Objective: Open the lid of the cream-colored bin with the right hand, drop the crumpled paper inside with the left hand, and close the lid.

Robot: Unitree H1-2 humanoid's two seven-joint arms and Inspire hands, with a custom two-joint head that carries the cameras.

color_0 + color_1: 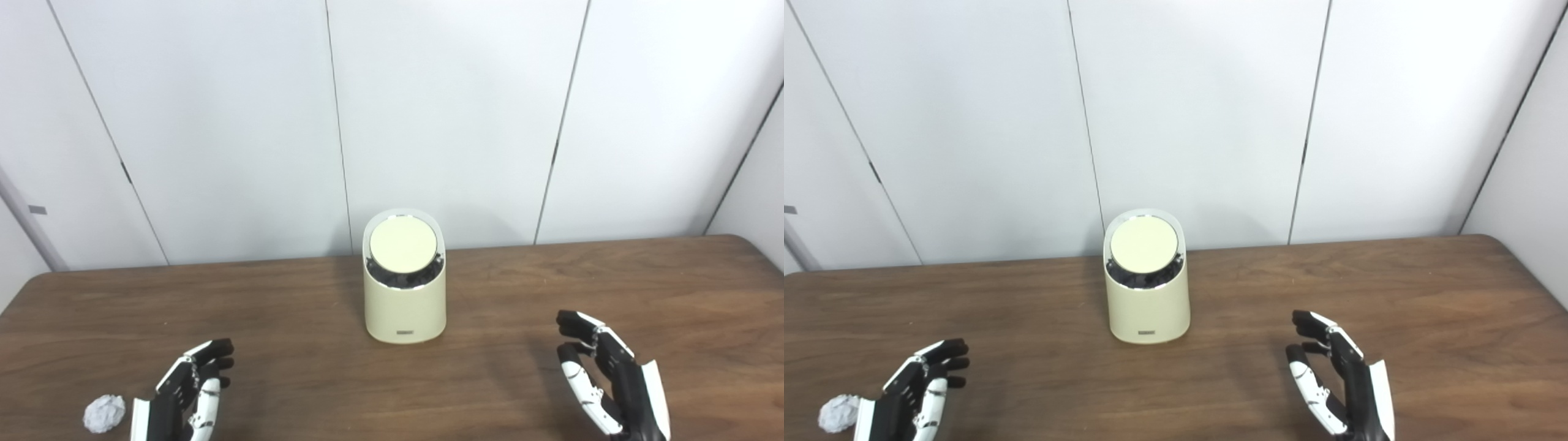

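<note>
Fingers of both black-and-white hands, left point(187, 392) and right point(609, 376), spread apart, empty, hovering over the brown wooden table point(294, 318). Crumpled white paper ball point(104, 413) lies just beside the left hand; the cream-coloured cylindrical bin point(404, 300), round lid point(403, 244) closed, stands between them, farther back.

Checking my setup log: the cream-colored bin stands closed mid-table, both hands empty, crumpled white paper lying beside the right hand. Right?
Not quite: the crumpled white paper ball lies beside the left hand, not the right hand, as the left eye view shows. The rest holds.

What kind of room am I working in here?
Probably a lab or office test bay: a bare wooden table against plain white wall panels, set only with a cream-colored bin and crumpled paper.
</note>
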